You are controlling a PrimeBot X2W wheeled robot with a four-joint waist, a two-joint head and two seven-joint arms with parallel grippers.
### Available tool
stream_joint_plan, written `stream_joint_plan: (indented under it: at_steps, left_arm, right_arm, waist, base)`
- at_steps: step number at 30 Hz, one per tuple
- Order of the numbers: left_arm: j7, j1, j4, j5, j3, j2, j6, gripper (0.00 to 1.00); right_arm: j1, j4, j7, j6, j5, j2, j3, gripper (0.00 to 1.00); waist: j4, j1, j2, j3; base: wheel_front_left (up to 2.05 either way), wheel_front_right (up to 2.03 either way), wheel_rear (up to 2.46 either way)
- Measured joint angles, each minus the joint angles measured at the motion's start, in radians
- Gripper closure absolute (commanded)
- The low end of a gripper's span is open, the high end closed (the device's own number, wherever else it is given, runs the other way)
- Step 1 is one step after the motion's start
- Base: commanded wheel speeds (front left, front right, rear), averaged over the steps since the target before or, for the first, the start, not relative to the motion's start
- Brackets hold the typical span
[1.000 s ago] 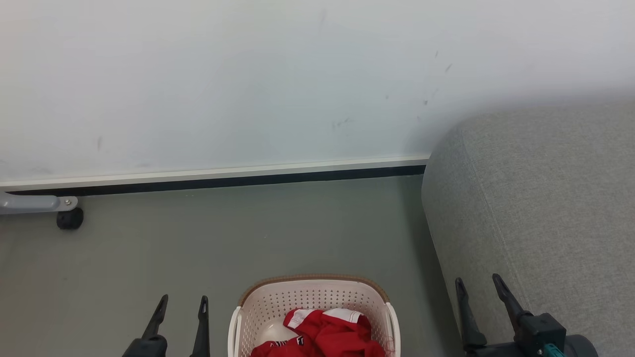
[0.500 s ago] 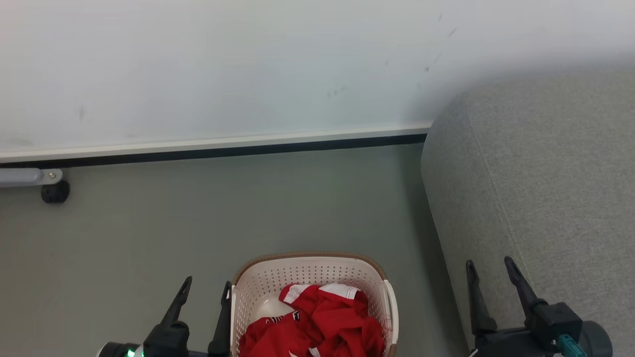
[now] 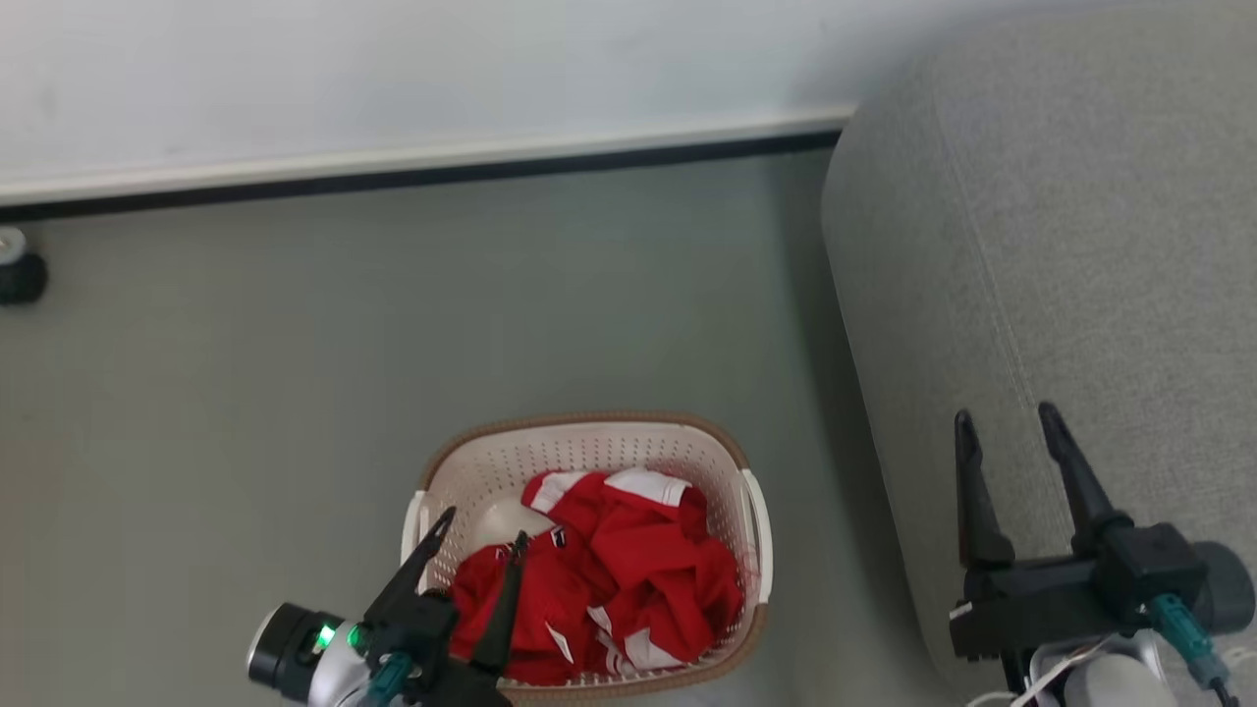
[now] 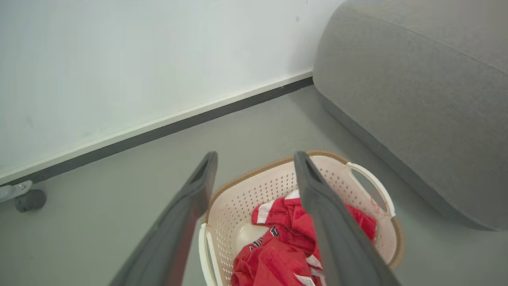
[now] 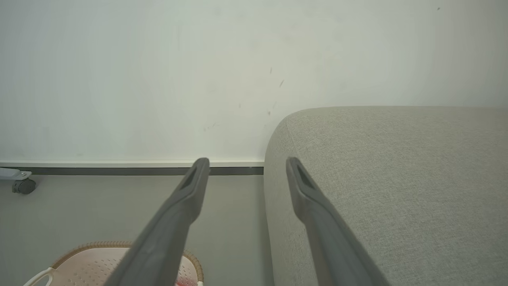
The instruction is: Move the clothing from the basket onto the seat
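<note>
The cream basket (image 3: 584,458) with a brown rim stands on the grey floor and holds the crumpled red clothing (image 3: 628,574) with white trim. My left gripper (image 3: 483,523) is open above the basket's near left corner, its fingers over the red fabric without touching it. In the left wrist view the clothing (image 4: 278,258) lies in the basket (image 4: 254,190) between the spread fingers of that gripper (image 4: 256,155). The light grey seat (image 3: 1061,245) fills the right side. My right gripper (image 3: 1006,416) is open over the seat's edge, also seen as the gripper (image 5: 246,161) beside the seat (image 5: 397,178).
A white wall with a dark baseboard (image 3: 393,177) runs along the back. A black caster (image 3: 20,275) on a grey leg sits at the far left by the wall. Bare grey floor (image 3: 295,344) lies between the wall and the basket.
The head camera has tilted down, so the whole picture slid upward and more of the basket shows. My left gripper has moved right and now stands over the basket's corner.
</note>
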Motion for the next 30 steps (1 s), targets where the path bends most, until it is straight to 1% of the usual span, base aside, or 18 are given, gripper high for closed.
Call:
stream_joint_plan:
  at_steps: [3,9,10,14,15,30]
  left_arm:
    - [0.007,-0.037,0.04,0.013,-0.021,-0.004,-0.015,0.0]
    - [0.031,-0.103,0.116,0.03,-0.05,-0.011,-0.024,0.0]
    - [0.037,-0.113,0.129,0.034,-0.055,-0.011,-0.031,0.0]
    - [0.053,-0.153,0.179,0.064,-0.08,-0.015,-0.034,0.0]
    - [0.059,-0.163,0.191,0.066,-0.083,-0.017,-0.04,0.0]
    - [0.106,-0.319,0.317,0.082,-0.093,-0.025,-0.04,0.0]
  right_arm:
    - [-0.023,-0.021,0.0,0.0,-0.002,-0.001,-0.006,0.0]
    - [-0.065,-0.059,-0.002,0.0,-0.007,-0.002,-0.007,0.0]
    - [-0.074,-0.065,-0.002,0.0,-0.007,-0.002,-0.008,0.0]
    - [-0.101,-0.092,-0.002,0.001,-0.018,-0.005,-0.015,0.0]
    - [-0.107,-0.098,-0.003,0.001,-0.019,-0.007,-0.017,0.0]
    - [-0.226,-0.177,-0.003,0.009,-0.041,-0.012,-0.025,0.0]
  waist:
    - [-0.012,0.0,0.0,0.04]
    - [-0.039,0.0001,0.0,0.122]
    - [-0.044,0.0001,0.0,0.136]
    - [-0.06,0.0001,0.0,0.192]
    - [-0.064,0.0001,0.0,0.206]
    - [-0.1,0.0,0.0001,0.406]
  base:
    - [0.0,0.0,0.0]
    - [0.0,0.0,0.0]
    - [0.0,0.0,0.0]
    - [0.0,0.0,0.0]
    - [0.0,0.0,0.0]
    - [0.0,0.0,0.0]
